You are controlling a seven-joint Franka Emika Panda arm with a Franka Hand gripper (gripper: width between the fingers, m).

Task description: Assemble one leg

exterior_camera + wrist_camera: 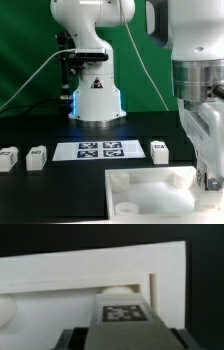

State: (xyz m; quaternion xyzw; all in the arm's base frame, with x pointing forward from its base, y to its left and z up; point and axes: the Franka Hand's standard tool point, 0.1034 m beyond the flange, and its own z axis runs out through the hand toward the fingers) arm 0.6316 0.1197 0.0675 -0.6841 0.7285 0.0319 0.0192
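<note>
Your pincer (122, 335) is closed on the leg (122, 314). In the wrist view the small white block sits between the two dark fingers (72, 340), its black-and-white tag facing the camera, and the jaws are no wider apart than the block itself. So picking up a leg is done. The leg is at the white panel (60, 274), close to one of its corners, and a rounded socket (118, 290) shows just beyond the block's far end. From this angle you cannot tell whether the leg's tip is in its socket or stands just off it. In the exterior view the pincer (207, 178) is down at the right end of the panel (145, 195), which lies flat on the table (60, 195). The arm partly hides the held leg there. Three other legs (37, 157) lie loose on the table, two off to that view's left and one just right of the marker board (100, 150), all well apart from the panel. As far as you can judge, the task is about halfway: the leg is gripped and brought to its corner. What is left is making sure it is in its socket, turning it tight and letting go. Watch the alignment, since a tilted block would likely jam in the socket.
</note>
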